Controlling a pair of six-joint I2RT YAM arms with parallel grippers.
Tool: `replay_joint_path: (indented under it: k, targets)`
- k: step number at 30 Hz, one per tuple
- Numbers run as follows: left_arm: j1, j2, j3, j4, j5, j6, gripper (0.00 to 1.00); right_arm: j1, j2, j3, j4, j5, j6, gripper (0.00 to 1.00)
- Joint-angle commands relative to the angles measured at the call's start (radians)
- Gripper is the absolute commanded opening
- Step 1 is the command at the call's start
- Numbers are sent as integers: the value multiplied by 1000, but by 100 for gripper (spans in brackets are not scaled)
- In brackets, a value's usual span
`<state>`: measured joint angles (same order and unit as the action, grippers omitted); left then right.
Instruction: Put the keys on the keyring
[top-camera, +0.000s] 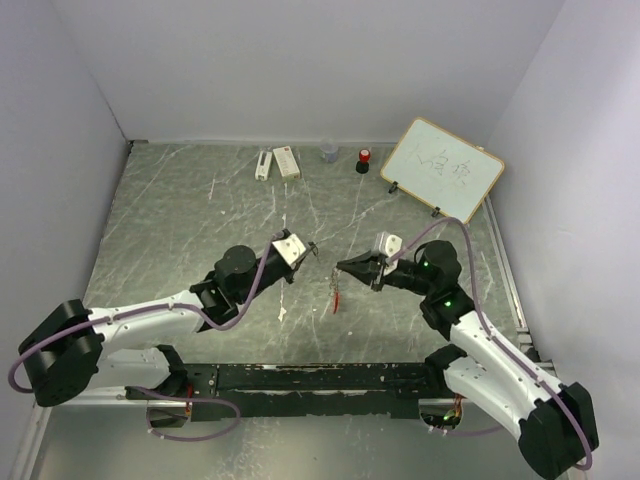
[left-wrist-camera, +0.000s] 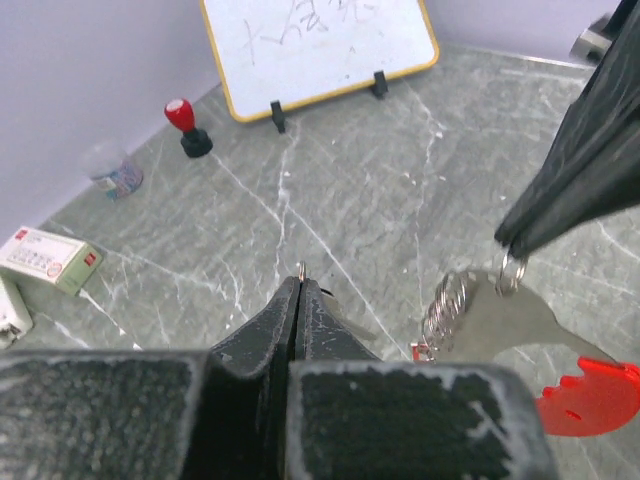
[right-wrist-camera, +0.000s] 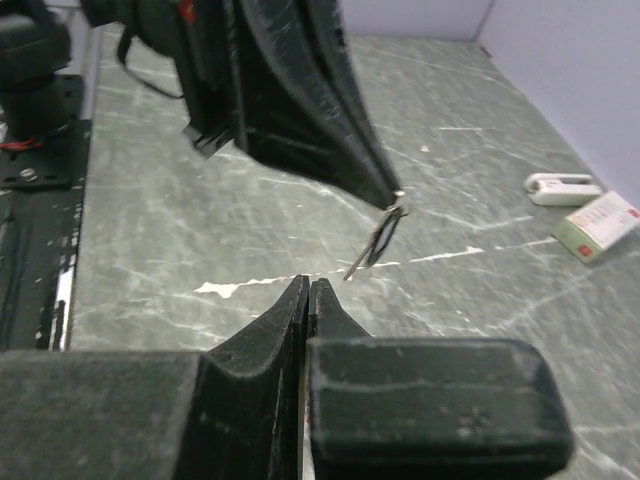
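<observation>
My left gripper (top-camera: 312, 248) is shut on a small metal ring (left-wrist-camera: 301, 268) at its fingertips. A black-headed key (right-wrist-camera: 383, 236) dangles from that ring above the table. My right gripper (top-camera: 340, 266) is shut on the keyring's silver loop (left-wrist-camera: 511, 271). The coiled chain (left-wrist-camera: 450, 305) and the curved red plastic piece (left-wrist-camera: 592, 396) hang below it, and the piece also shows in the top view (top-camera: 337, 295). The two grippers' tips are close together over the table's middle. A small red bit (left-wrist-camera: 420, 351) sits at the chain's lower end. I cannot tell whether it is the red key.
A small whiteboard (top-camera: 443, 167) stands at the back right. A red-topped black stamp (top-camera: 364, 160), a small clear cup (top-camera: 329, 151) and two white boxes (top-camera: 286, 162) line the back edge. A white vein in the tabletop shows near the left arm.
</observation>
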<state>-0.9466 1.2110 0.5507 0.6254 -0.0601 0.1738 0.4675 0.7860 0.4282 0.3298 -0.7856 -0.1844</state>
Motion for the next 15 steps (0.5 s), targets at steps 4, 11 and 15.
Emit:
replay_joint_path:
  k: [4,11,15]
  targets:
    - [29,-66,-24,81,141,16,7,-2,99,19,119,-189,-3,0]
    - [38,-94,-37,69,180,-2,7,-11,216,38,344,-198,118,0]
    - [39,-117,-49,70,180,5,7,-17,283,89,399,-242,144,0]
